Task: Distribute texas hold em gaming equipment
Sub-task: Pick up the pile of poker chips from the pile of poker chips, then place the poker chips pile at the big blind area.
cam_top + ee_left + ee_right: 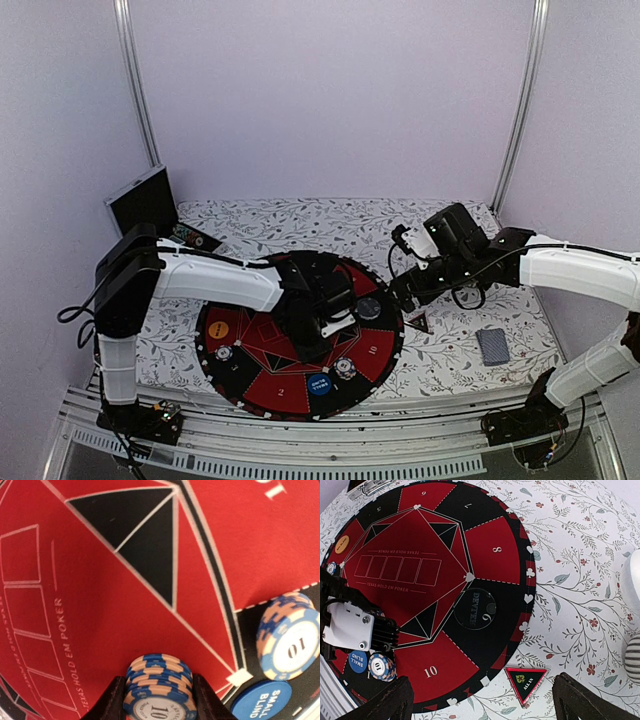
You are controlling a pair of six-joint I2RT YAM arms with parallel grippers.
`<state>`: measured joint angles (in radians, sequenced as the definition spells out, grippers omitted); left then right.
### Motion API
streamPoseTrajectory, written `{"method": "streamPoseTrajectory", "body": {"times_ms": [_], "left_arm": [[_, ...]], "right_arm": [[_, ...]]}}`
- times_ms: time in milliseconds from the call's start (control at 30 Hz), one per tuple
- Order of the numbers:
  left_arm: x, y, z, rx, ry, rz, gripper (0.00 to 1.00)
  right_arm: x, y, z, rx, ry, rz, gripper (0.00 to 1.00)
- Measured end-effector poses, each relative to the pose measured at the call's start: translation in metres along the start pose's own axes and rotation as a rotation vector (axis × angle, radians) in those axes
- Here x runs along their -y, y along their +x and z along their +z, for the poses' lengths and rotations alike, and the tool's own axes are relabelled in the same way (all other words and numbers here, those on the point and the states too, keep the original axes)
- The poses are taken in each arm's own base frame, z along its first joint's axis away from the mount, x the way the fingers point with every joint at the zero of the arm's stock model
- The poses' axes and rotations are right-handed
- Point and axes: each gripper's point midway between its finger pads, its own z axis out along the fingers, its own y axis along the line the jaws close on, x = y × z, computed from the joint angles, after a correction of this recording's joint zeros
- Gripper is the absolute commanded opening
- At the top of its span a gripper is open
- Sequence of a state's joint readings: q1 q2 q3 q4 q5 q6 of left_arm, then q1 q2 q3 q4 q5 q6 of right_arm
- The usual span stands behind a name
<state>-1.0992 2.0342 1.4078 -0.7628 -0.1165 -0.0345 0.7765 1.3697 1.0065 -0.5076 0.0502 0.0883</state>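
A round felt mat (262, 392) of red and black wedges lies on a white floral cloth (450, 365). It is printed "TEXAS HOLD EM POKER" beside five card outlines, and its rim wedges are numbered.

The left gripper (159, 700) is clamped on a stack of chips (159, 680) at the mat's red centre. These are ridged blue-and-cream discs marked "10".

A second chip pile (289, 637), also marked "10", sits to the right, beside a smooth blue disc (261, 700) reading "SMALL BLIND". A third chip pile (222, 352) lies near an orange disc (218, 327) on the mat's left.

A glossy black button (475, 609) reads "DEALER". One black-red triangle marker (525, 681), lettered "ALL IN", rests on the cloth just off the mat's right rim.

The right gripper (403, 293) hangs above it, fingers wide apart and holding nothing. One grey-blue card deck (492, 345) lies on the cloth, near right.
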Motion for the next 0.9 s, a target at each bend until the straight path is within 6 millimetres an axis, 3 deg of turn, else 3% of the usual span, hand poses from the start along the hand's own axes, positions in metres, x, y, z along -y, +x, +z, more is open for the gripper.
{"method": "streamPoseTrajectory", "body": {"times_ms": [167,367,500,700,767,900], "left_arm": [[-0.024,0.019,-0.004,-0.044,-0.010,-0.133,0.00],[-0.064,0.051,-0.027,-0.067,-0.034,-0.326,0.00],[-0.084,0.088,-0.043,-0.105,-0.048,-0.492,0.00],[-0.091,0.153,-0.059,-0.170,-0.034,-0.729,0.00],[-0.089,0.167,-0.060,-0.196,-0.029,-0.775,0.00],[-0.089,0.176,-0.055,-0.221,-0.021,-0.821,0.00]], "right_arm": [[0.002,0.000,0.000,0.000,0.003,0.001,0.99],[0.003,0.000,0.000,0.000,0.005,-0.001,0.99],[0.004,-0.001,0.000,0.002,0.007,-0.005,0.99],[0.006,-0.004,0.002,0.015,0.010,-0.014,0.99],[0.007,-0.004,0.004,0.013,0.011,-0.019,0.99],[0.008,-0.006,0.005,0.019,0.011,-0.028,0.99]]}}
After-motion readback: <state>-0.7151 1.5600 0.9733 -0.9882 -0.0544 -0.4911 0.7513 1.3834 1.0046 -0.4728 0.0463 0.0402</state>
